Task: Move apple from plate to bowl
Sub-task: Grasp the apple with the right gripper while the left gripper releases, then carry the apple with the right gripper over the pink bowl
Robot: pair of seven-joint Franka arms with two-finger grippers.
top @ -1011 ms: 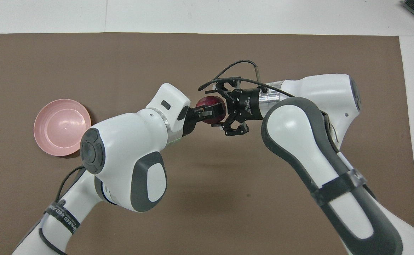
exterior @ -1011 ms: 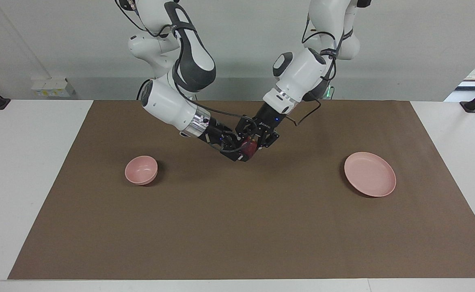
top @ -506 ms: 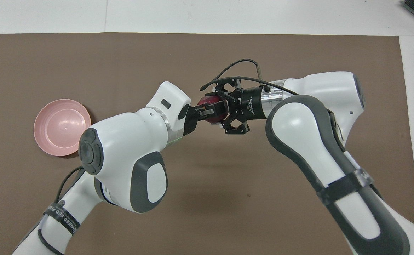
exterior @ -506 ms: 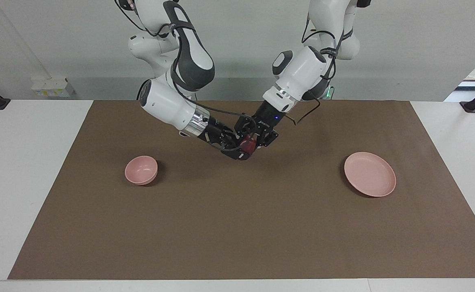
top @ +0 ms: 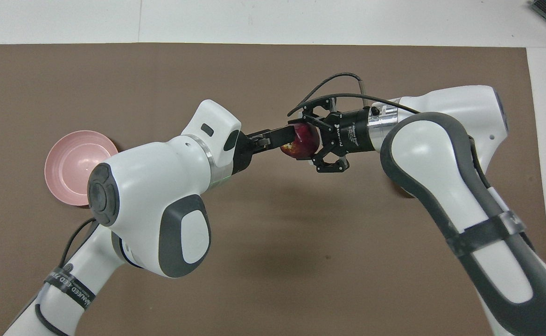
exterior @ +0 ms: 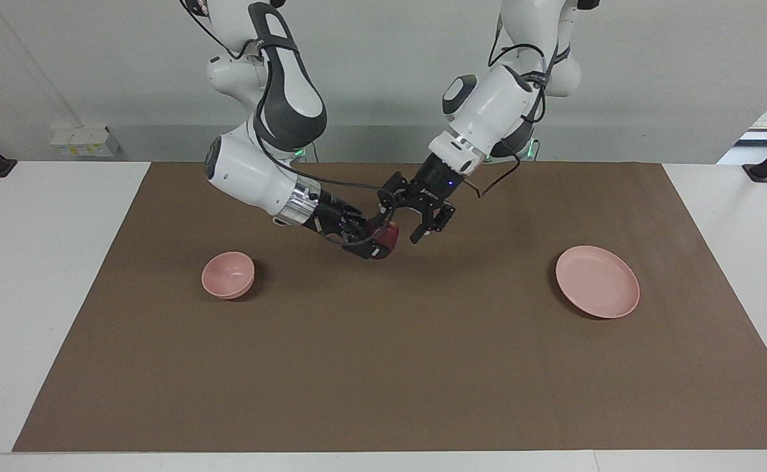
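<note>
1. The apple [exterior: 390, 234] is off the plate [exterior: 597, 282]. It hangs in the air over the middle of the worktop [exterior: 383, 367], toward the edge where the robots stand.
2. The right claw [exterior: 383, 239] is clamped on the apple, coming at it sideways from the right arm's end of the worktop. That approach makes sense, since the bowl [exterior: 228, 274] sits toward that same end edge and only this arm reaches it comfortably.
3. The left claw [exterior: 415, 219] is just beside the apple with its fingers spread wide and nothing in them. In the overhead view one finger seems to lie over the fruit, so it is hard to say whether it brushes the skin. The facing view suggests a small gap.
4. The plate lies bare near the left arm's end edge and the bowl stands upright with nothing in it, the two well apart. This spacing is probably why the apple is passed from arm to arm in mid-air.
5. The pass looks complete. The carry to the bowl and the drop are not yet done, and the left arm should draw clear first so that it does not knock the fruit.
</note>
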